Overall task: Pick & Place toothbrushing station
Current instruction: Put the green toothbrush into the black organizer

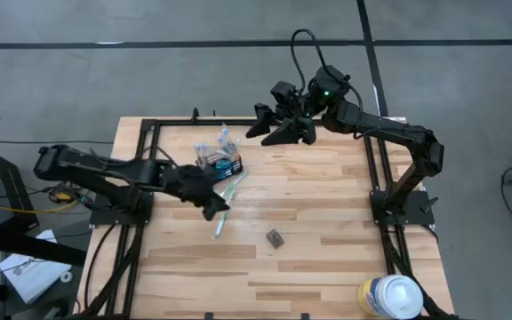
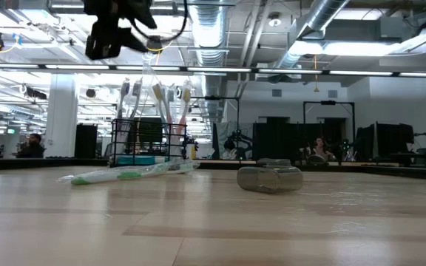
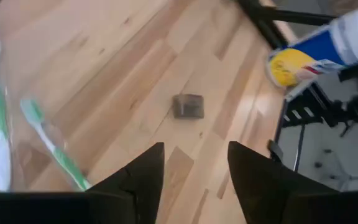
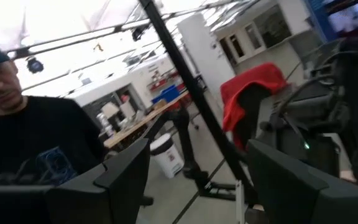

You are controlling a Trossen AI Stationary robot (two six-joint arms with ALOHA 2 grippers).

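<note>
The black wire-mesh caddy stands on the table at the far left of centre, with toothbrushes upright in it and blue-and-white tubes; it also shows in the low view. Two green-and-white toothbrushes in clear wrap lie flat on the table just in front of the caddy, and show in the left wrist view and the low view. My left gripper hovers over them, open and empty. My right gripper is open and empty, raised near the table's far edge, right of the caddy.
A small dark grey block lies on the wood right of the loose toothbrushes. A large white round canister stands at the near right corner. A person shows beyond the table in the right wrist view.
</note>
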